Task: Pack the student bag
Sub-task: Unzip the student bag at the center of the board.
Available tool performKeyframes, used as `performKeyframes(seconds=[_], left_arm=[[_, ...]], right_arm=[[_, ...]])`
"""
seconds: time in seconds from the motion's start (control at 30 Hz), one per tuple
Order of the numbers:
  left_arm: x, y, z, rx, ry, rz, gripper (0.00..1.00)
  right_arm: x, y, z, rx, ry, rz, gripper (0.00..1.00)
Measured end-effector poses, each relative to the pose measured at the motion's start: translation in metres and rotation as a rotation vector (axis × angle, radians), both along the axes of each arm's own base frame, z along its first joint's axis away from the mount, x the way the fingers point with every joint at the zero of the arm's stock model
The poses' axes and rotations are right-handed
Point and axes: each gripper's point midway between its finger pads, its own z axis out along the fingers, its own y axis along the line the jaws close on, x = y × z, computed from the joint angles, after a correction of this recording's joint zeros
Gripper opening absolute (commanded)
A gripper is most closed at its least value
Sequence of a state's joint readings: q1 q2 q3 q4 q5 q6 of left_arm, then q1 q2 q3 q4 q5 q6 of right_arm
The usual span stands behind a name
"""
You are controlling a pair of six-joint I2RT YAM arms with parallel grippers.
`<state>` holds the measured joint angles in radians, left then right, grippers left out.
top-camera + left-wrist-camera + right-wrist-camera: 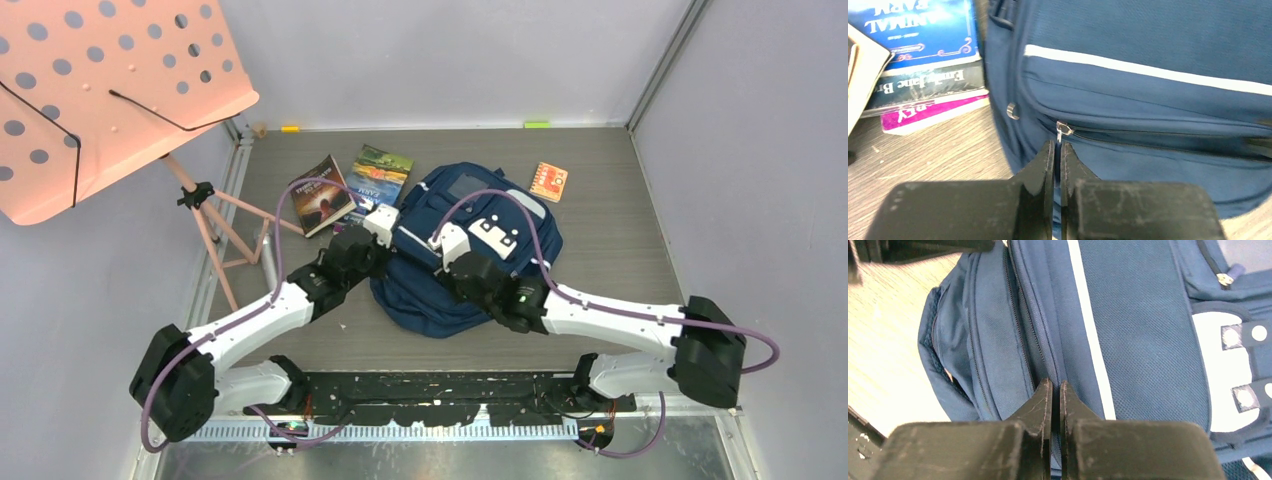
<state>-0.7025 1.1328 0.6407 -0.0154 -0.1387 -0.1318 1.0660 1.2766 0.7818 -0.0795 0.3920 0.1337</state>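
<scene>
The backpack point(425, 300) lies flat in the middle of the table point(600, 270), front side up, and both my arms reach in over it from the near edge.

My left end effector point(1057, 147) is at the bag's left side. Its two fingers are pressed together with only a hairline between them. The tips sit right under the small metal zipper pull point(1064, 131), at the left end of an open zipper that runs off to the right across the blue cloth. The pull's tab hangs down to the fingertips, but I cannot tell whether it is caught between them or only touching. A white stripe point(1148, 70) crosses the bag above the zipper.

My right end effector point(1055, 386) is also closed, with its fingers almost meeting. The tips press into the bag where a zipper line and a raised seam run side by side, left of the same white stripe. A ridge of cloth leads straight into the tips, but I cannot tell whether any of it is pinched. To the right is a white patch point(1218, 370) with dark straps across it.

Just left of the bag, a short stack of books point(928, 82) lies on the table, a blue one on top, close to the bag's edge. A dark-covered book point(322, 195) lies further left. A small orange booklet point(549, 181) lies apart, beyond the bag's upper right corner. A pink perforated music stand point(100, 90) stands off the table's left edge.
</scene>
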Motion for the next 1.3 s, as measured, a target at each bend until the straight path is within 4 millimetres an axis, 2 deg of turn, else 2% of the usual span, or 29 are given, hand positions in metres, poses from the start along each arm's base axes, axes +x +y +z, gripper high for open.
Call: performKeyframes(seconds=[0.13, 0.3, 0.47, 0.6, 0.83, 1.03, 1.1, 1.23, 1.3], left_arm=[[0.019, 0.013, 0.004, -0.011, 0.017, 0.069, 0.00], [0.040, 0.009, 0.010, -0.050, 0.050, 0.072, 0.00], [0.041, -0.011, 0.012, -0.118, 0.103, -0.050, 0.00], [0.037, -0.028, 0.011, -0.156, 0.128, -0.165, 0.00], [0.049, -0.048, -0.001, -0.159, 0.155, -0.258, 0.00], [0.056, -0.064, 0.001, -0.184, 0.124, -0.345, 0.00], [0.058, -0.068, 0.001, -0.194, 0.117, -0.366, 0.09], [0.066, -0.071, 0.003, -0.185, 0.102, -0.373, 0.52], [0.077, -0.060, 0.004, -0.161, 0.072, -0.310, 0.64]], right_arm=[[-0.010, -0.017, 0.011, 0.019, 0.008, -0.015, 0.01], [-0.021, -0.029, 0.029, 0.088, 0.029, -0.042, 0.01], [-0.033, -0.044, 0.047, 0.155, 0.052, -0.067, 0.01], [-0.043, -0.054, 0.050, 0.157, 0.069, -0.060, 0.01], [-0.050, -0.053, 0.051, 0.142, 0.090, -0.014, 0.01], [-0.055, -0.050, 0.054, 0.140, 0.108, 0.026, 0.01], [-0.056, -0.049, 0.054, 0.139, 0.111, 0.030, 0.01], [-0.055, -0.051, 0.054, 0.139, 0.109, 0.020, 0.01], [-0.056, -0.052, 0.056, 0.145, 0.108, 0.016, 0.01]])
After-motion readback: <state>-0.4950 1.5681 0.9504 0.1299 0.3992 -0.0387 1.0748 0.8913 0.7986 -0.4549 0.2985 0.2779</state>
